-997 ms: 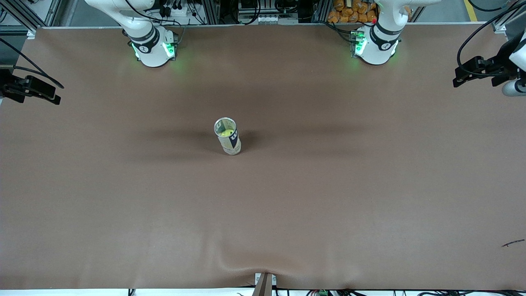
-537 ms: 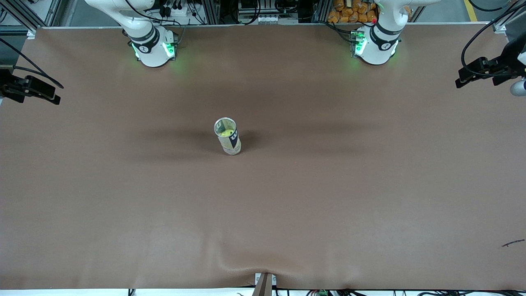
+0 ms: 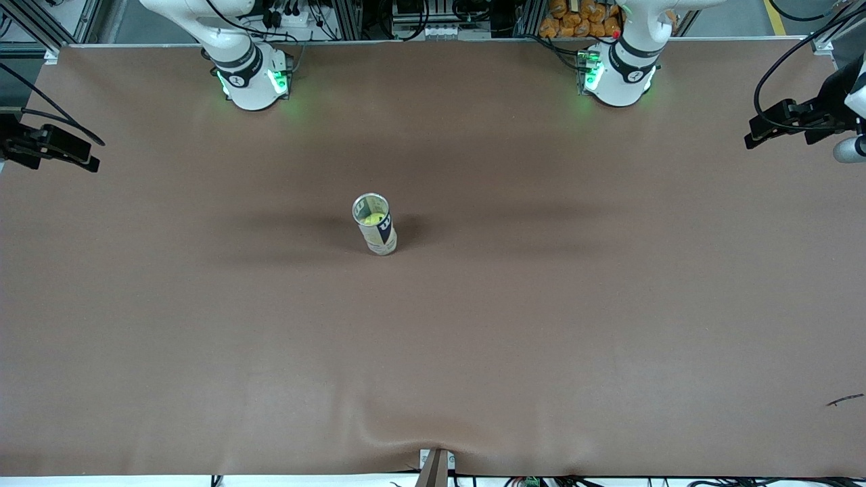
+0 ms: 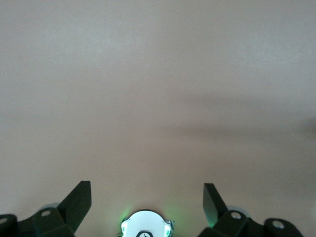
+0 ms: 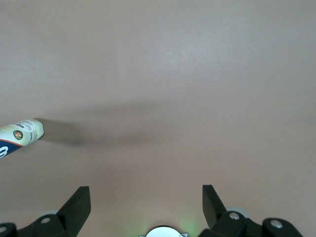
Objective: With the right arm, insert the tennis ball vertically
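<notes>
Can [image 5: 19, 136] cut off in right wrist view, ball [image 3: 370, 219] mostly hidden inside

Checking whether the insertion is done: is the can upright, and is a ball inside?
Upright: the can stands on the table, open mouth up, with a yellow-green ball visible inside.

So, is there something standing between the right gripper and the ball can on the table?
Nothing visible does. The right gripper is open and empty over bare brown table at the right arm's end. The can stands upright mid-table with a yellow-green tennis ball already inside. The left gripper waits open at its own end.
</notes>
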Tool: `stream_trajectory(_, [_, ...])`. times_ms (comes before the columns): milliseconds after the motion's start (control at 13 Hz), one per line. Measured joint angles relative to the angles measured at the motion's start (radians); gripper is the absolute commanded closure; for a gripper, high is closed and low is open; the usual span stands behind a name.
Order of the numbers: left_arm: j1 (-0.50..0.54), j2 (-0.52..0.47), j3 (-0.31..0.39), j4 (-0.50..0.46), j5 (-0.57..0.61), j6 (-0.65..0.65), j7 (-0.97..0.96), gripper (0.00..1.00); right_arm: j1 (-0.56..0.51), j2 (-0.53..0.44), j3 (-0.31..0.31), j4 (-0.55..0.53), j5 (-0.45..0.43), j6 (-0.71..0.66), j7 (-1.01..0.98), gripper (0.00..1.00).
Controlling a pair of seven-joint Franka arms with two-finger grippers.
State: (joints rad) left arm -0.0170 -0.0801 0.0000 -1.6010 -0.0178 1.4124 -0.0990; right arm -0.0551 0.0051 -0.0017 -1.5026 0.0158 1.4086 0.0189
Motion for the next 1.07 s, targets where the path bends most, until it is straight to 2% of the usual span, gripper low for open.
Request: stream_trajectory(1074, [-0.001,0.000,-0.021,0.005,-0.001,0.000,0.000,0.00,0.000,0.000,-0.001,-0.001,0.000,0.000,0.000,0.00])
